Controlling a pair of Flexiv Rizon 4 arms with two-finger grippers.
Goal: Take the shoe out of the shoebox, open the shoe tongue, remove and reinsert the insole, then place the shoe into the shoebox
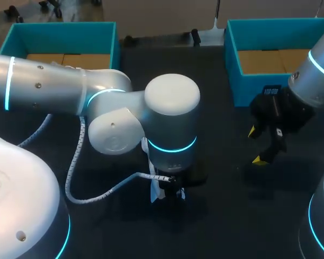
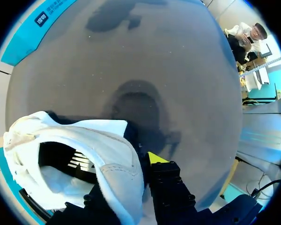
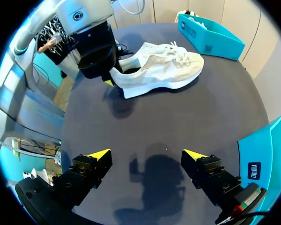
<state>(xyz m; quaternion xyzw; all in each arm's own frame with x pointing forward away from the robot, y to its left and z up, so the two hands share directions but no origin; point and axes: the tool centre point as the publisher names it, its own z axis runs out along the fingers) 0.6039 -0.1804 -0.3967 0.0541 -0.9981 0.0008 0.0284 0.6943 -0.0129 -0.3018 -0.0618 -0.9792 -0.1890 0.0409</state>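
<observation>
A white sneaker (image 3: 164, 70) sits upright on the dark table, across from my right gripper (image 3: 147, 157). My left gripper (image 3: 110, 77) is at the shoe's heel. In the left wrist view the heel wall of the sneaker (image 2: 107, 145) is pinched between the fingers of my left gripper (image 2: 131, 173), one yellow tip outside and the other finger inside the shoe's opening. From the head camera my left wrist hides nearly all of the shoe; only a white sliver (image 1: 154, 191) shows beside the left gripper (image 1: 170, 191). My right gripper (image 1: 256, 145) hangs open and empty at the right.
Two teal boxes stand along the table's far edge, one at the back left (image 1: 59, 26) and one at the back right (image 1: 259, 83). The right box's corner (image 3: 262, 150) is close beside my right gripper. Dark tabletop (image 1: 221, 205) lies between the arms.
</observation>
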